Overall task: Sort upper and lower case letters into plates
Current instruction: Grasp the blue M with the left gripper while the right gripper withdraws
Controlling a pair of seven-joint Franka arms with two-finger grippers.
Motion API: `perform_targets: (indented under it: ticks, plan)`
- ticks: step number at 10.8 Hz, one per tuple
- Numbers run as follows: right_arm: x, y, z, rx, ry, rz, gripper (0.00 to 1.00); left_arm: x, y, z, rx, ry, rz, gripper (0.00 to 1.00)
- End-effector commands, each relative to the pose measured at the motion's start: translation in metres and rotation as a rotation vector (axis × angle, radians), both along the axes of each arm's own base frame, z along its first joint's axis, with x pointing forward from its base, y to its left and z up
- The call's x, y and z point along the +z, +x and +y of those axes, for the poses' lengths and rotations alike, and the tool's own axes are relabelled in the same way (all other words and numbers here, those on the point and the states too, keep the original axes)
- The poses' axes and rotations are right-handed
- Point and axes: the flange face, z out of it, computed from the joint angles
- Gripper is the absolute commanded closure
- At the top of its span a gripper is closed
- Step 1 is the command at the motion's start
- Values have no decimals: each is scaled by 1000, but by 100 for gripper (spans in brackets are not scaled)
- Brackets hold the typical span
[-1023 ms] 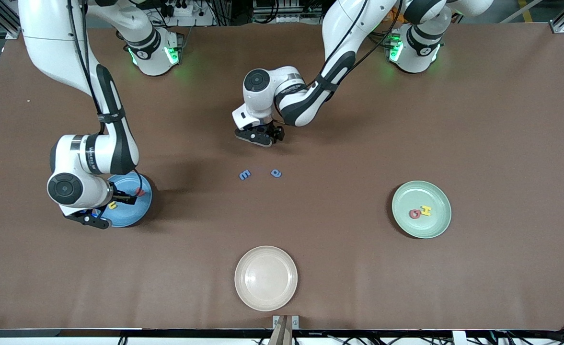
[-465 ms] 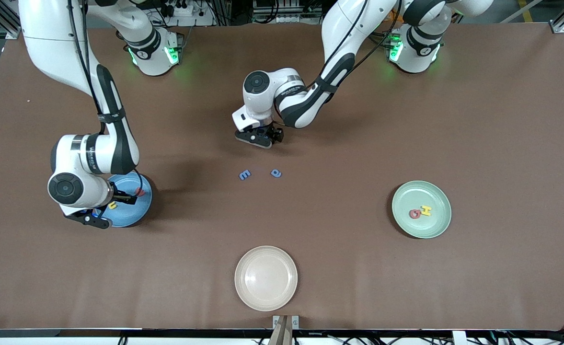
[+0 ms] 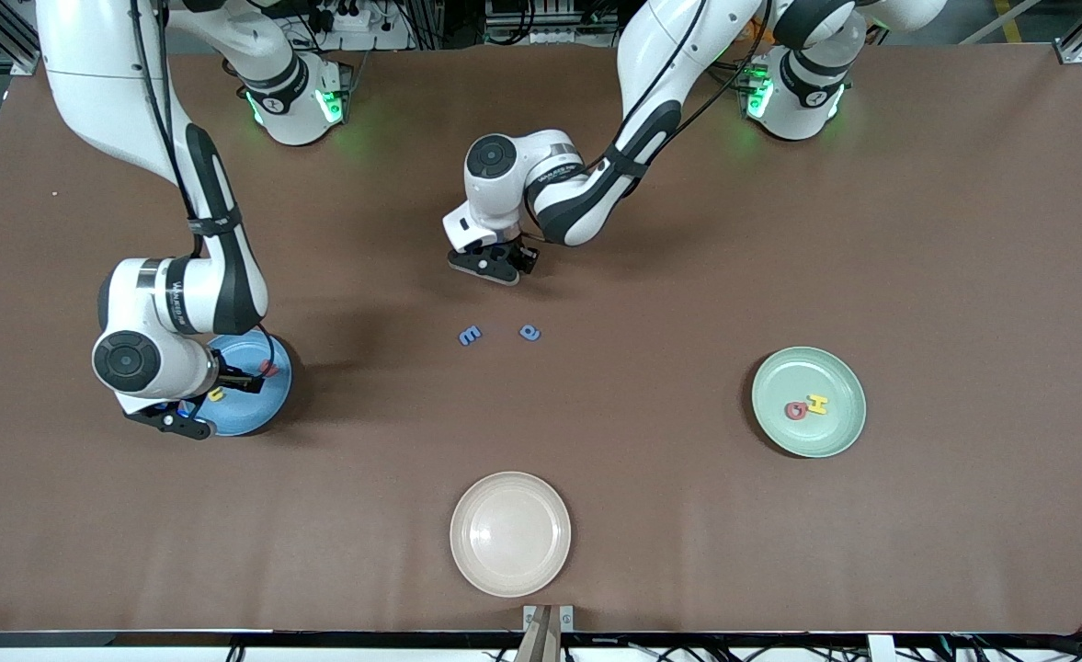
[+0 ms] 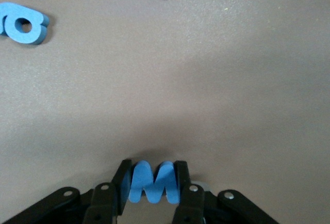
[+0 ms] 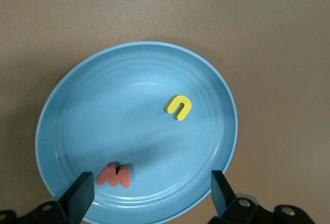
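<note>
Now the left gripper (image 3: 495,265) sits low at upper centre of the front frame, its fingers (image 4: 181,182) clamped on either side of a blue M (image 4: 150,182) standing on edge at the table (image 3: 871,230). Two more blue letters lie flat just below it in the front frame: an m (image 3: 470,336) and an a (image 3: 529,333), side by side but apart.

The right gripper (image 5: 149,198) hangs over the blue plate (image 3: 260,409) at middle left of the front frame, jaws spread wide and holding nothing. In that plate lie a yellow u (image 5: 179,106) and a red w (image 5: 114,175), well apart.

The green plate (image 3: 839,437) sits at middle right of the front frame and holds a red G (image 3: 795,410) just beside a yellow H (image 3: 817,404). A beige plate (image 3: 510,533) sits at bottom centre, near the table's edge.
</note>
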Motion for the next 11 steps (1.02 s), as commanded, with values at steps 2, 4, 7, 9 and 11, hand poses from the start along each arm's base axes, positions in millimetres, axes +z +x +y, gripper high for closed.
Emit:
perform_targets:
  ticks: [2, 4, 7, 9, 11]
  plan:
    - [13, 1, 10, -21, 40, -20, 0, 8, 15, 11, 34, 42, -2, 100]
    - [18, 5, 19, -30, 62, -32, 0, 56, 42, 26, 83, 46, -19, 100]
    - [25, 9, 46, -72, 80, -60, 0, 142, 110, 82, 197, 44, -70, 100]
    - [24, 17, 92, -135, 87, -93, 0, 168, 178, 156, 213, 57, -80, 100]
    - [28, 22, 149, -193, 125, -129, 0, 189, 236, 243, 222, 48, -52, 100]
